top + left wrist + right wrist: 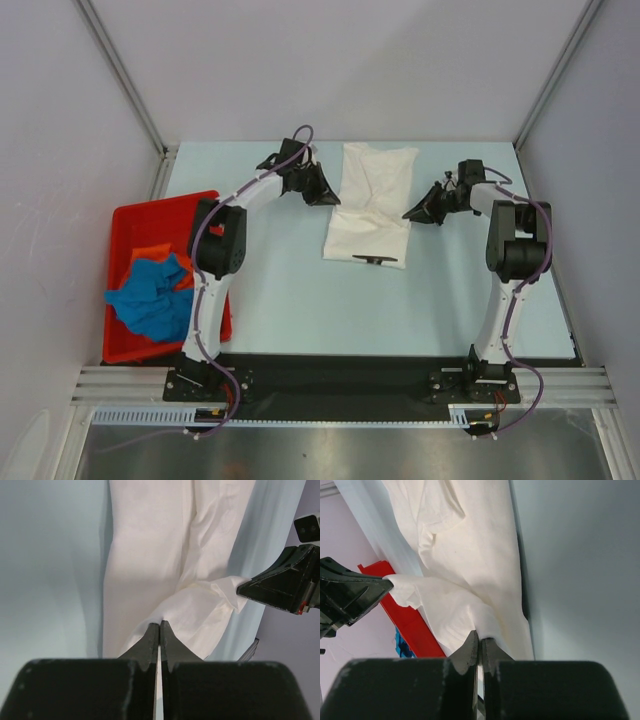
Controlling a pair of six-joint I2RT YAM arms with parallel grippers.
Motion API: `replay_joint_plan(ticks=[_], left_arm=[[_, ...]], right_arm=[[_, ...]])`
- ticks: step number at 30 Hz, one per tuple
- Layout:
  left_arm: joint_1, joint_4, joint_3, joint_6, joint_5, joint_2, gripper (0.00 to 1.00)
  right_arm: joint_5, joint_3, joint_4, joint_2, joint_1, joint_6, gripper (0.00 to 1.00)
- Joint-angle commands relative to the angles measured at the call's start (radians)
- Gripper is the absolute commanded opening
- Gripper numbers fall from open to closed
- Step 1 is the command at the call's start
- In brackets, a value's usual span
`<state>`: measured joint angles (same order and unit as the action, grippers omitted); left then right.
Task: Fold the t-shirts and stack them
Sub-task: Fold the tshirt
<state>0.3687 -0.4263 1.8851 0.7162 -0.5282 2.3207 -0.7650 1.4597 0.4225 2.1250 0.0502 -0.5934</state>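
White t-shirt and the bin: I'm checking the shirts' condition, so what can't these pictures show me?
- Top view: black print on the white t-shirt too small to read.
- Top view: orange t-shirt mostly under the blue t-shirt; left arm covers the red bin's right wall.
- Wrist views: shirt cut off by frame edges.

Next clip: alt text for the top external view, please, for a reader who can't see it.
A white t-shirt lies lengthwise in the middle of the table, pinched at opposite side edges by the left end effector and the right end effector, both shut. A red bin at the table's left holds a crumpled blue t-shirt and an orange t-shirt.
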Motion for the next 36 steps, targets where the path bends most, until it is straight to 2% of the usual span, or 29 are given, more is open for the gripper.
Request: replay_joint_plan(ticks=[1,8,9,10,12,13,14,15,16,18,20,21,22,23,25,26,27,28,30,36], left_arm=[[-0.01,0.032,0.068,0.034,-0.016,0.023,0.02],[-0.011,0.003,0.135,0.031,-0.013,0.071,0.07],[-0.013,-0.002,0.143,0.028,-0.004,0.074,0.08],[-0.014,-0.008,0.164,0.023,0.0,0.086,0.11],[-0.019,-0.057,0.204,-0.007,0.026,0.097,0.21],[-0.019,-0.084,0.25,-0.023,0.09,0.092,0.34],[-0.02,-0.121,0.265,-0.043,0.124,0.077,0.39],[-0.019,-0.132,0.273,-0.09,0.155,0.059,0.48],[-0.017,-0.14,0.269,-0.112,0.219,0.036,0.54],[-0.01,-0.161,0.261,-0.165,0.258,-0.036,0.61],[0.004,-0.129,0.206,-0.193,0.242,-0.11,0.63],[0.021,-0.103,0.171,-0.198,0.212,-0.139,0.61],[0.03,-0.073,0.085,-0.192,0.18,-0.159,0.54],[0.036,-0.008,0.041,-0.182,0.109,-0.178,0.51],[0.067,0.053,-0.082,-0.163,0.062,-0.222,0.41],[0.076,0.116,-0.116,-0.149,0.022,-0.23,0.39],[0.093,0.147,-0.165,-0.135,-0.005,-0.227,0.35],[0.099,0.177,-0.182,-0.121,-0.028,-0.218,0.33],[0.116,0.253,-0.201,-0.084,-0.074,-0.196,0.29],[0.122,0.348,-0.152,-0.06,-0.118,-0.055,0.28]], right_arm=[[-0.022,0.059,0.007,0.007,0.007,0.004,0.05],[-0.01,0.097,-0.011,0.039,0.023,-0.037,0.14],[-0.011,0.102,-0.022,0.046,0.027,-0.048,0.18],[-0.013,0.109,-0.03,0.049,0.028,-0.068,0.26],[-0.02,0.143,-0.037,0.07,0.037,-0.083,0.32],[-0.005,0.163,-0.024,0.073,0.042,-0.083,0.39],[0.009,0.207,0.022,0.072,0.056,-0.063,0.42],[0.022,0.232,0.056,0.064,0.062,-0.042,0.45],[0.074,0.257,0.099,0.055,0.066,-0.007,0.46],[0.142,0.347,0.264,0.03,0.062,0.117,0.49],[0.225,0.355,0.338,-0.006,0.053,0.168,0.54],[0.23,0.335,0.328,-0.031,0.04,0.188,0.55],[0.233,0.273,0.314,-0.084,0.019,0.193,0.56],[0.228,0.245,0.285,-0.108,0.005,0.198,0.56],[0.193,0.117,0.21,-0.182,-0.038,0.169,0.53],[0.173,0.061,0.099,-0.197,-0.047,0.144,0.5],[0.147,0.021,0.04,-0.203,-0.055,0.079,0.34],[0.112,-0.037,-0.009,-0.201,-0.099,0.054,0.25],[0.096,-0.067,-0.135,-0.174,-0.133,0.02,0.16],[0.035,-0.104,-0.413,-0.022,-0.19,-0.14,0.08]])
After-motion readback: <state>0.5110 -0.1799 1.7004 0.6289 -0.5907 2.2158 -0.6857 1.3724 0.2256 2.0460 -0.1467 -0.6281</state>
